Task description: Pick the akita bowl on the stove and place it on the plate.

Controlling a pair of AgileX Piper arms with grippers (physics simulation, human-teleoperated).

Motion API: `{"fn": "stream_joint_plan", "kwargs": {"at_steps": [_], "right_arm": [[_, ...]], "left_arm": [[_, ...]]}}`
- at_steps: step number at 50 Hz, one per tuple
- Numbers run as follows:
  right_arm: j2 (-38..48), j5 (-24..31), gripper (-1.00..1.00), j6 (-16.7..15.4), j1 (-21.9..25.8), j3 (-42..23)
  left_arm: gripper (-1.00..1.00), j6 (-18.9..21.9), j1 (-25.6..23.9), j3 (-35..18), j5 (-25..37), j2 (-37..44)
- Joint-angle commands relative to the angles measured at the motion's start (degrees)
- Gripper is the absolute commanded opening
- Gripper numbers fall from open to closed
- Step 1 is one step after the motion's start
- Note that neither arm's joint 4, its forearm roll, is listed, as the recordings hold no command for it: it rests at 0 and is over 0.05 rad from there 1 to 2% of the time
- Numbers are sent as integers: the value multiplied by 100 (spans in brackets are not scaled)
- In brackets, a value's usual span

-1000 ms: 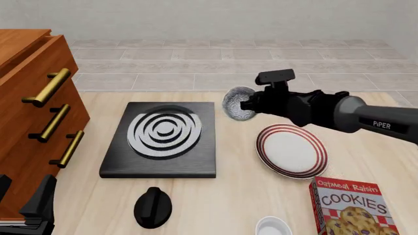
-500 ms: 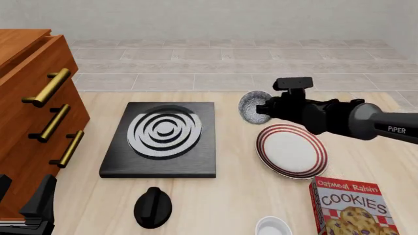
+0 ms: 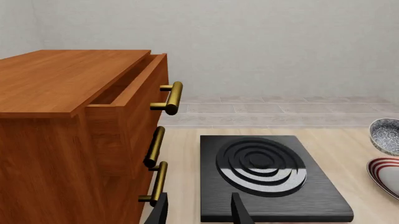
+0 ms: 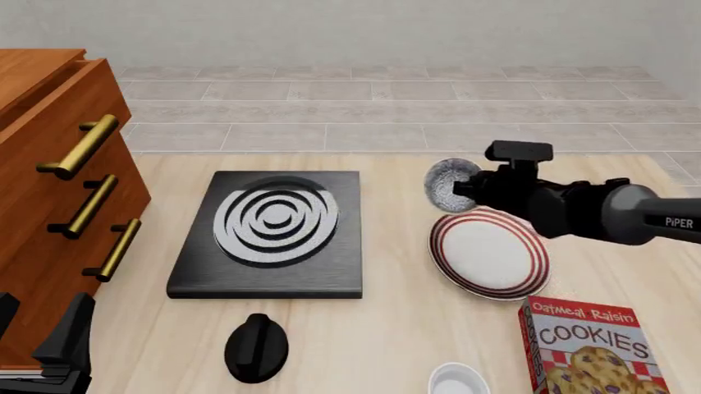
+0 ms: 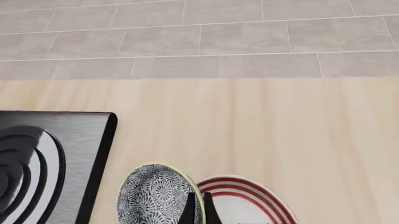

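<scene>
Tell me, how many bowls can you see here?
2. The akita bowl is held by the right gripper near the plate's far edge; a white bowl sits beside the cookie box.

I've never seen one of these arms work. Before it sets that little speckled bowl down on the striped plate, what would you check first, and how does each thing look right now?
1. Grip: the right gripper has its fingers pinched on the rim of the akita bowl: ok.
2. Bowl clear of the stove: the burner rings are bare: ok.
3. Bowl over the plate: it hangs at the plate's far left edge, not over the middle: not ok.
4. Bowl level: it is tipped, its inside facing the camera: not ok.
5. Plate free: nothing lies on it: ok.
6. Left gripper: open, low by the cabinet, far from the plate: ok.
</scene>
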Motion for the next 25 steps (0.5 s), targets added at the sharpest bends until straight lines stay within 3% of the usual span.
{"fn": "stream_joint_plan", "kwargs": {"at_steps": [1, 25], "right_arm": [[-53, -239, -100, 164, -248, 160], [27, -551, -100, 314, -441, 507]], "left_arm": [[100, 0, 0, 0, 0, 0], [100, 0, 0, 0, 0, 0]]}}
